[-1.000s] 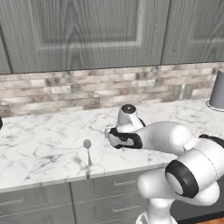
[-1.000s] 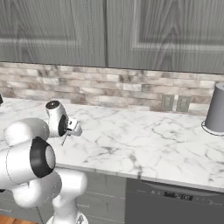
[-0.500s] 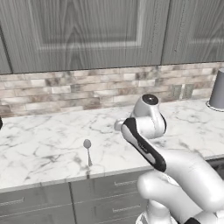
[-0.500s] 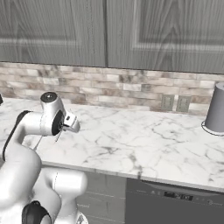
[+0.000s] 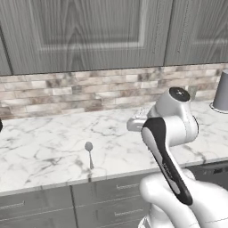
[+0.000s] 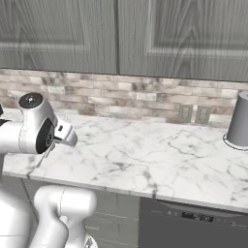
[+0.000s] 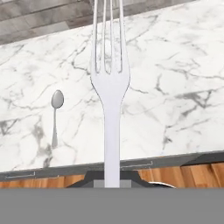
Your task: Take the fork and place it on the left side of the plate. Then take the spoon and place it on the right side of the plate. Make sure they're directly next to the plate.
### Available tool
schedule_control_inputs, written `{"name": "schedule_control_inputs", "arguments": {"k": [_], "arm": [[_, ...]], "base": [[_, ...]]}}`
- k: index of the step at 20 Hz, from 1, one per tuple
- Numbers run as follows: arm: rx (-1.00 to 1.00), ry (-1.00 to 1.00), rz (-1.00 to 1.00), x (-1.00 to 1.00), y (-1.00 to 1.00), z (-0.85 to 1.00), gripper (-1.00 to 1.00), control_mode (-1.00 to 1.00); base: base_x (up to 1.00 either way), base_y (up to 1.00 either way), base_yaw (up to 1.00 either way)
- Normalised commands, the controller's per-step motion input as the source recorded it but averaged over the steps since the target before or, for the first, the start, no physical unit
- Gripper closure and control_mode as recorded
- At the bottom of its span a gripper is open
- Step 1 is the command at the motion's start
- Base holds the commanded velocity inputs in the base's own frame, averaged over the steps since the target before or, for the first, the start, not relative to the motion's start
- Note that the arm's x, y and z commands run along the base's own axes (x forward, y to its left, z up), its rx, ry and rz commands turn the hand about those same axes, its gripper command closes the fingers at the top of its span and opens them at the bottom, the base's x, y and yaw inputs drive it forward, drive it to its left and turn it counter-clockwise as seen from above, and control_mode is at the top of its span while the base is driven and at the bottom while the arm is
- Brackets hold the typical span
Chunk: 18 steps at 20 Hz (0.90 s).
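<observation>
The fork (image 7: 111, 87) stands straight up from my gripper (image 7: 112, 179), tines pointing away, its handle clamped between the shut jaws. It hangs above the white marble counter (image 5: 40, 151). In the base views the hand (image 5: 135, 124) (image 6: 66, 137) hovers over the counter's front half. The spoon (image 5: 89, 152) (image 7: 55, 114) lies flat on the counter near the front edge, bowl toward the wall, to the left of the hand and apart from it. The plate is out of view.
A grey cylindrical canister (image 5: 221, 91) (image 6: 239, 121) stands at the far right by the brick backsplash. Two wall outlets (image 6: 193, 114) sit left of it. Upper cabinets hang above, and drawers and a dishwasher front (image 6: 193, 227) lie below the counter edge.
The arm has folded back from its reach over the counter toward its base, and the hand with the fork has risen slightly and shifted right. The spoon has not moved.
</observation>
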Motion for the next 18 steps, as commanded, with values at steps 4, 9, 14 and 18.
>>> {"name": "schedule_control_inputs", "arguments": {"k": [4,9,14,18], "arm": [[0.00,0.02,0.00,-0.91,-0.11,0.46,1.00,-1.00],[-0.01,0.11,-0.02,-0.39,-0.02,-0.27,1.00,-1.00],[0.02,-0.10,0.09,-0.36,-0.08,-0.06,1.00,-1.00],[0.00,0.00,0.00,0.00,0.00,0.00,1.00,1.00]], "base": [[0.00,0.00,0.00],[0.00,0.00,0.00],[0.00,0.00,0.00],[-0.83,-0.16,0.26]]}}
